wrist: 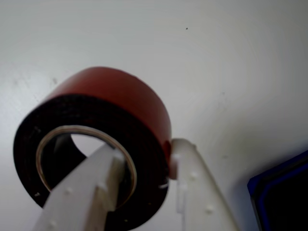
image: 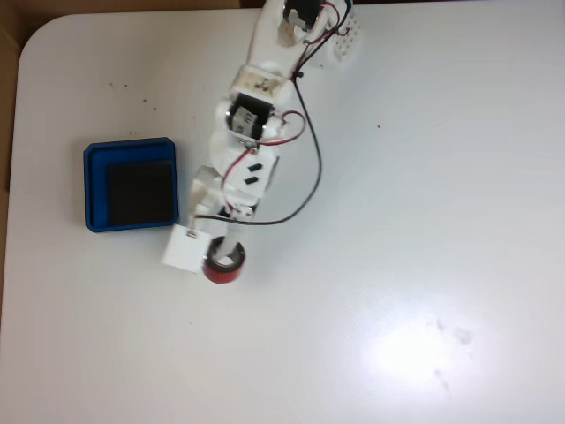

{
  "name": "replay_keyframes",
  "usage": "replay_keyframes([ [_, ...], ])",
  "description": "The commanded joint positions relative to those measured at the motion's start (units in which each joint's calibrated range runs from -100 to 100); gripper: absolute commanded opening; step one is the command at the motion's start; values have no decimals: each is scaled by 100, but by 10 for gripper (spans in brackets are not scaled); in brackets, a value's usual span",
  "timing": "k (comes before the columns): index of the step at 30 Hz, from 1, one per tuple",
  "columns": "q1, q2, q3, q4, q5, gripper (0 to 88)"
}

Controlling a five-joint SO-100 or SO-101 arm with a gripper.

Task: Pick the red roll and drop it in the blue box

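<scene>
I am pinching the red roll (wrist: 96,144) through its wall, one finger (wrist: 91,192) inside the hollow and one outside, so my gripper (image: 226,259) is gripping it securely just beside the blue box (image: 131,185) near the table's (image: 424,221) left edge.

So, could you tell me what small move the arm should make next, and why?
Probably lift and carry toward the blue box. The wrist view shows the hand shut on the red roll, one finger inside its hollow, one outside; the fixed view shows the roll apart from the box.
</scene>
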Motion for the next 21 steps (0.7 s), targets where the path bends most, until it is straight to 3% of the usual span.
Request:
replay_keyframes([
  [1, 772, -385, -282, -6, 25, 4],
  [11, 2385, -335, -265, -6, 25, 5],
  [21, 2922, -134, -31, 2, 34, 5],
])
